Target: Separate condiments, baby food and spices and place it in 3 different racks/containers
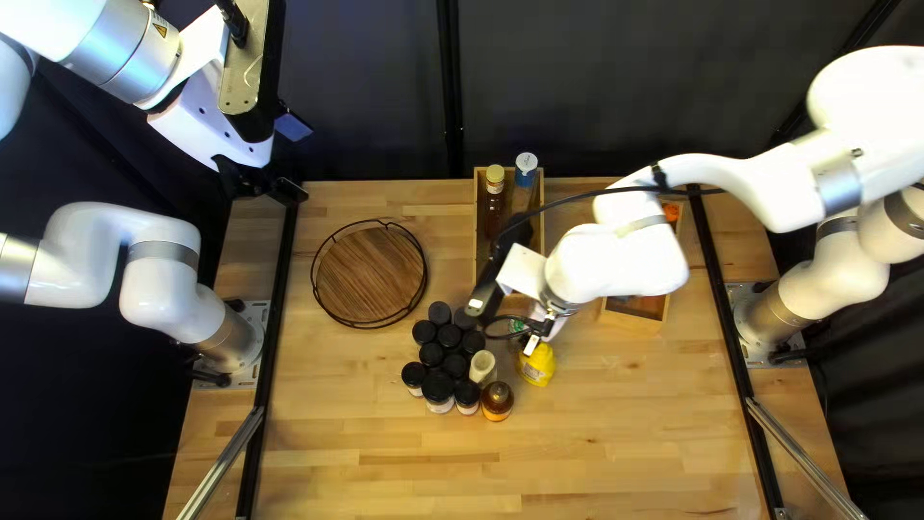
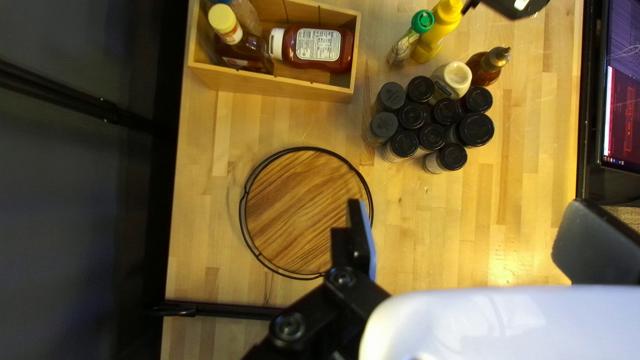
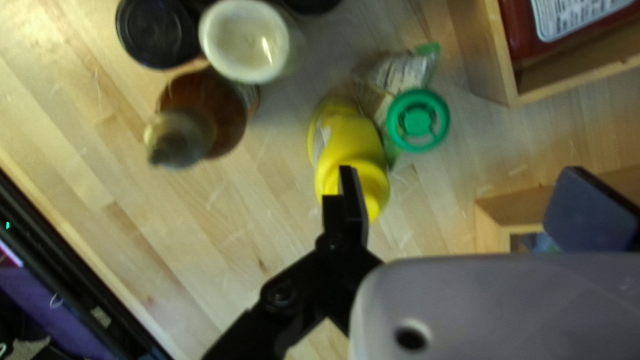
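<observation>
In the top left view my left gripper is raised beyond the round wooden rack; my right gripper hangs over the yellow bottle. Open and empty, the left gripper faces the table beside the rack. Black-lidded jars stand clustered by a cream-capped bottle and a brown bottle. One finger of the open right gripper overlaps the yellow bottle; contact is unclear. A green-capped bottle is beside it. The wooden box holds a red bottle and others.
A second wooden box is partly hidden under my right arm, with an orange-topped item at its far end. Black rails run along the table's sides. A screen stands past one table edge in the left wrist view.
</observation>
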Available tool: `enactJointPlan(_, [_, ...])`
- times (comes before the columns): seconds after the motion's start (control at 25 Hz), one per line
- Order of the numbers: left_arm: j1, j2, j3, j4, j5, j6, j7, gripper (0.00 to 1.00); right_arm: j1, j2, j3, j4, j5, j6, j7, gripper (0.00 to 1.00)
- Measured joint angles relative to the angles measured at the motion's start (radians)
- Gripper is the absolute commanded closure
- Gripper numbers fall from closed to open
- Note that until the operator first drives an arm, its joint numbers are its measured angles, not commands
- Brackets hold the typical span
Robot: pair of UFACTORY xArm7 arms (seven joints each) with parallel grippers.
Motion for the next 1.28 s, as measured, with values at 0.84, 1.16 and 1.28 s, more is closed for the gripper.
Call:
enactJointPlan(0.84, [0.0,0.0,0.0,0.0,0.0,0.0,0.0,0.0,0.018,0.077,-0.001,0.006,0.017,0.057,0.021,1.0])
enactJointPlan(1.16, [0.0,0.0,0.0,0.0,0.0,0.0,0.0,0.0,0.025,0.377,-0.059,-0.113,0.168,0.162,-0.13,1.0])
enactJointPlan(1.28, [0.0,0.0,0.0,0.0,0.0,0.0,0.0,0.0,0.043,0.487,-0.091,-0.188,0.221,0.198,-0.166,1.0])
